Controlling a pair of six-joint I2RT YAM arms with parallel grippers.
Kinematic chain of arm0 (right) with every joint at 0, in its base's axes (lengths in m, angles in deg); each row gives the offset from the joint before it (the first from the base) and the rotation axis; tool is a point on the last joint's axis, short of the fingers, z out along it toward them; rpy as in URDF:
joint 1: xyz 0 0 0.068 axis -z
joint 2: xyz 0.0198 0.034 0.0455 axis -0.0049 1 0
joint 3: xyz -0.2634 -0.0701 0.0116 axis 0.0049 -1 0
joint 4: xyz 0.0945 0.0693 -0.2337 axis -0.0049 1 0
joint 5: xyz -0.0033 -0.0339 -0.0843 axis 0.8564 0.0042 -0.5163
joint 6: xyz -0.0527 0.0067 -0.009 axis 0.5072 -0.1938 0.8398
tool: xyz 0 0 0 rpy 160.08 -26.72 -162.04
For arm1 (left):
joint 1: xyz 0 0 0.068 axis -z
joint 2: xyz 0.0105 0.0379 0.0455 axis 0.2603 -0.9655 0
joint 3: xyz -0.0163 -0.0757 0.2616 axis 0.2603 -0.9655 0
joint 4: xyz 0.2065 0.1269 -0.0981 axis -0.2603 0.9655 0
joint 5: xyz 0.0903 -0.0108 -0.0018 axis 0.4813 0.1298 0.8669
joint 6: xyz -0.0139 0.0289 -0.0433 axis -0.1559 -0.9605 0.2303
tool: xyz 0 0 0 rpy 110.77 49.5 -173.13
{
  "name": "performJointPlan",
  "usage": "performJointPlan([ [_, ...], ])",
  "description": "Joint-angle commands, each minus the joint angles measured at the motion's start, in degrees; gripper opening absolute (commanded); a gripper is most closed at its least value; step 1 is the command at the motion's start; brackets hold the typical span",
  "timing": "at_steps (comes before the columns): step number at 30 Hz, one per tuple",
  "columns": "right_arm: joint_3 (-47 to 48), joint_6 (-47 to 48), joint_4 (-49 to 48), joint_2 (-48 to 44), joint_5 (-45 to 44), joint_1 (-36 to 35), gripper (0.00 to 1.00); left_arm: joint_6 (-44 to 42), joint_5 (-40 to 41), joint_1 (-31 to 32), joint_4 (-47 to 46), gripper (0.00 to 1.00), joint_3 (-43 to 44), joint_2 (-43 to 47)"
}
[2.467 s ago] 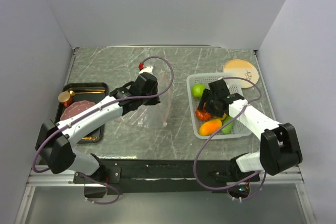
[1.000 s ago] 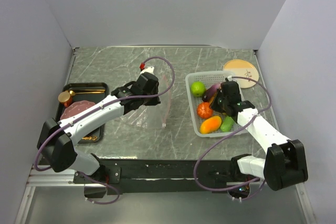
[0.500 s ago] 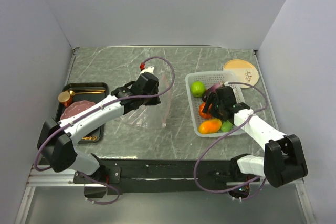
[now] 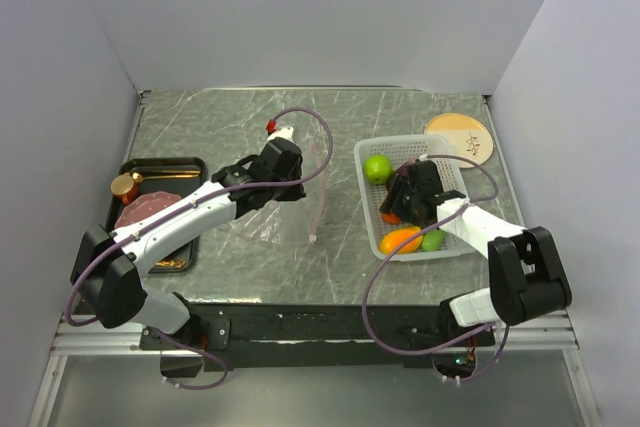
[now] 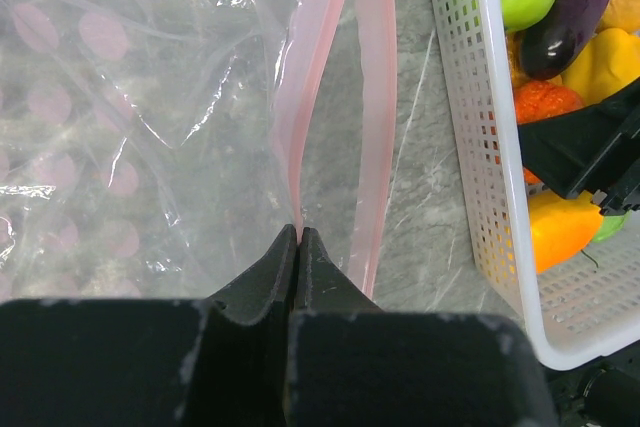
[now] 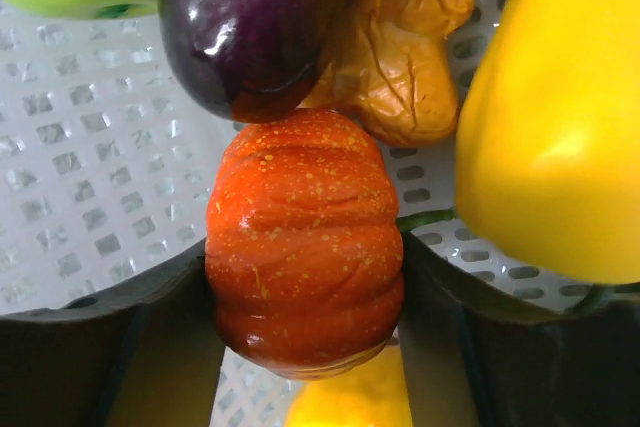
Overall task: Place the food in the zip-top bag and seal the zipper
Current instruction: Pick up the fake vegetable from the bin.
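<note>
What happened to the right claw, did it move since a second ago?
Yes. Against the white basket, the right gripper slid left, from the basket's right half toward its middle, and now flanks the red-orange tomato.

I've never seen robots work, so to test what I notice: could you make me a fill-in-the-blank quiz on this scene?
The left tool pinches the zipper of the clear bag, a ___ strip. The right tool has the red-orange tomato between its fingers, in the white ___. The round fruit in that container's far left corner is a ___ lime.
Missing words: pink; basket; green.
</note>
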Motion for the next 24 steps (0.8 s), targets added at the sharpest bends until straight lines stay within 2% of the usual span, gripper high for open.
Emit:
performJointPlan([
  [1,0.55,0.82,-1.35,-0.18,0.17,0.70,0.49,-1.03,-0.23,-0.11,-0.61,0.01,1.14,0.50],
  [3,0.20,0.99,-1.61,-1.32,0.70,0.70,0.44,-1.03,-0.05,-0.02,-0.61,0.01,1.22,0.50],
  [5,0.28,1.26,-1.27,-2.81,1.22,0.70,0.43,-0.94,-0.05,-0.11,-0.78,0.01,1.23,0.59],
  [6,0.29,1.35,-1.09,-3.43,1.66,0.70,0.38,-0.86,-0.05,-0.02,-0.78,0.01,1.23,0.67],
  [8,0.55,1.79,-0.56,-5.97,2.28,0.61,0.35,-0.77,-0.23,-0.02,-0.96,0.01,1.23,0.68],
  [17,2.74,2.31,3.04,-18.72,2.98,0.70,0.25,-0.94,-0.58,-0.02,-1.22,0.01,1.31,0.50],
  [20,4.23,2.40,3.83,-20.13,5.96,0.61,0.19,-0.94,-1.19,-0.02,-2.01,0.01,0.79,0.94],
  [24,5.56,1.79,2.61,-21.27,11.76,0.52,0.18,-1.12,-1.72,-0.02,-2.89,0.01,0.35,1.29],
])
